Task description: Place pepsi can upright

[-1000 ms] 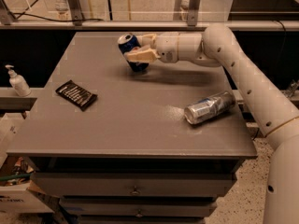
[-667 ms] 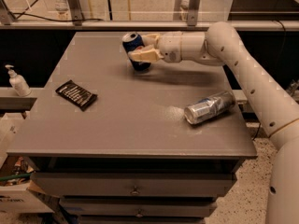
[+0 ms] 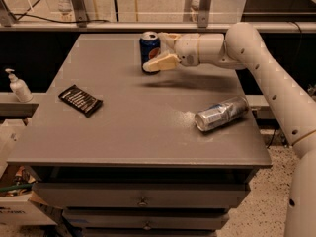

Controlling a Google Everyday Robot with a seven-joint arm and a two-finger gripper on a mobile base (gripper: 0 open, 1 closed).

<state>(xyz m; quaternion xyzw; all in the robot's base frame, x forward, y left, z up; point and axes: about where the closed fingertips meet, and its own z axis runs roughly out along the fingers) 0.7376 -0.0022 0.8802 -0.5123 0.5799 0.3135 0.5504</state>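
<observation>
The pepsi can (image 3: 148, 48) is dark blue with a silver top. It stands upright near the far edge of the grey table (image 3: 138, 127), at or just above the surface. My gripper (image 3: 159, 50) reaches in from the right and is open around the can, with one tan finger (image 3: 162, 63) across its front lower side and the other behind it. The white arm (image 3: 256, 63) stretches back to the right.
A dented silver can (image 3: 221, 113) lies on its side at the right of the table. A black snack packet (image 3: 80, 100) lies at the left. A soap dispenser bottle (image 3: 19, 86) stands off the table's left side. Drawers sit below the front edge.
The gripper has moved slightly right with the can. The can has turned from tilted to upright.
</observation>
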